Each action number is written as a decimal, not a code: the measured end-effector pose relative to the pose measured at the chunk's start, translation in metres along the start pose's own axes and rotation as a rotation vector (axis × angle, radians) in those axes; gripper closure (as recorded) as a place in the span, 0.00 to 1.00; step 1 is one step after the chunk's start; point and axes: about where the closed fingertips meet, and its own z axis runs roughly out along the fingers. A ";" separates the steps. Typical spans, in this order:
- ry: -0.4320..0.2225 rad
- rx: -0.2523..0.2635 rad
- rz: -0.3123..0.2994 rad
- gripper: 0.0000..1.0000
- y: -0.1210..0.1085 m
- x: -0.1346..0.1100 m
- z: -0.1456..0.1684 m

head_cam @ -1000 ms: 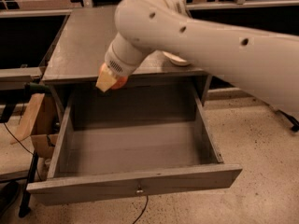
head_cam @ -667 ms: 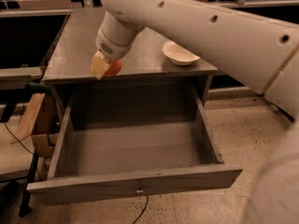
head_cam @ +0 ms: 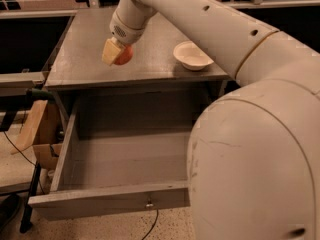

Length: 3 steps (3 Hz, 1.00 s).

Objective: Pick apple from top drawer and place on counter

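My gripper (head_cam: 116,53) is over the left front part of the grey counter (head_cam: 85,59), shut on the red-orange apple (head_cam: 123,55). The apple sits between the cream finger pads (head_cam: 110,51), at or just above the counter surface; I cannot tell whether it touches. The top drawer (head_cam: 115,201) stands pulled wide open below the counter, its inside bare, with the small metal knob at the centre of its front panel. My white arm fills the right side of the view and hides the drawer's right end.
A cream shallow bowl (head_cam: 192,55) sits on the counter to the right of the gripper. A cardboard box (head_cam: 37,129) and dark cables lie on the floor left of the cabinet. Dark tables stand behind the counter.
The gripper with the apple has moved further in over the counter's left front part. The arm has swung closer and now covers the right side.
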 end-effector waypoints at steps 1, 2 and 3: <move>-0.081 0.050 0.069 1.00 -0.020 -0.001 -0.011; -0.091 0.021 0.130 0.74 -0.029 0.013 0.014; -0.088 -0.020 0.172 0.50 -0.030 0.030 0.038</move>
